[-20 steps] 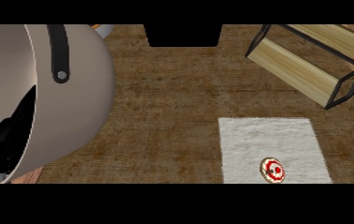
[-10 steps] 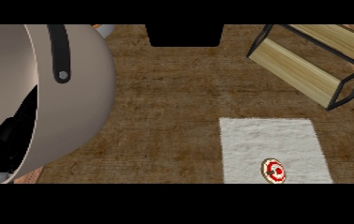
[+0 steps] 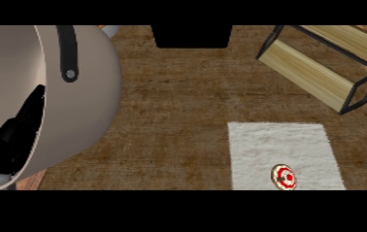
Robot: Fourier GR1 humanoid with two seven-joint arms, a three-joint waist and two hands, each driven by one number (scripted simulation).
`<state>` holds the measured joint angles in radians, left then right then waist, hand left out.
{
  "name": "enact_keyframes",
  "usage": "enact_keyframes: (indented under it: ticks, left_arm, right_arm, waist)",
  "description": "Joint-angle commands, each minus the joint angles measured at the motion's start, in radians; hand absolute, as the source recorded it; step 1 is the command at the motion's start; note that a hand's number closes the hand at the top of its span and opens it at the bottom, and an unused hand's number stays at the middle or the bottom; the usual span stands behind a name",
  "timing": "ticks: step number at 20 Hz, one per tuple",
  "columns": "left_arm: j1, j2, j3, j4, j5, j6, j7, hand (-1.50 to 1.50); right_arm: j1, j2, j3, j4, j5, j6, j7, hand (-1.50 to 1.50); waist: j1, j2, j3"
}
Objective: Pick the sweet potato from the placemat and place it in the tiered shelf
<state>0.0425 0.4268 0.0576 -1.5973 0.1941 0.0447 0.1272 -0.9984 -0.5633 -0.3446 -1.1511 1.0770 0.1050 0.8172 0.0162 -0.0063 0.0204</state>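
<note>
Sweet potato, or what stands for it: in the head view the only thing on the placemat is a small round piece with a tan rim and a red-and-white face. It lies close to the mat's near edge, a little right of the mat's middle. The white placemat lies at the near right of the bench. The shelf, wooden tiers in a black frame, stands in the bench's far right corner, well apart from the mat. A black block sits at the far edge, in the middle.

A big grey forearm fills the left side, with the left hand dark against it at the left edge. Whether that hand is open or closed cannot be told. The right hand does not show at all.

The pick has not begun. Since the piece lies on the right, the right hand looks the better choice. It should probably come down from above with fingers apart, straddle the small piece at its rim and close only once level with it. It should then lift clear of the mat before heading for the far right corner, and enter a tier from its open front, not over the frame.
</note>
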Motion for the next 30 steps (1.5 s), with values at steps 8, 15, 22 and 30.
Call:
enact_keyframes:
  ticks: [8, 15, 22, 30]
  left_arm:
    - [0.013, -0.049, -0.009, 0.121, -0.026, -0.011, -0.038, 0.00]
    - [0.038, -0.042, 0.007, 0.075, -0.017, -0.017, -0.005, 0.00]
    - [0.077, -0.024, 0.048, 0.116, 0.004, -0.073, -0.061, 0.00]
    - [0.082, -0.024, 0.062, 0.030, 0.011, -0.048, 0.014, 0.00]
  right_arm:
    - [0.009, -0.062, -0.042, 0.184, -0.035, -0.125, -0.176, -1.50]
    - [-0.027, 0.017, -0.100, 0.081, -0.130, -0.171, -0.106, -1.50]
    - [-0.007, 0.013, -0.227, 0.005, -0.289, -0.191, -0.125, -1.50]
    - [0.069, -0.098, -0.322, -0.303, -0.418, -0.030, -0.020, -1.50]
  waist:
    - [-0.007, 0.014, -0.020]
    - [-0.016, 0.004, -0.021]
    - [-0.023, 0.003, -0.021]
    - [-0.046, -0.006, -0.021]
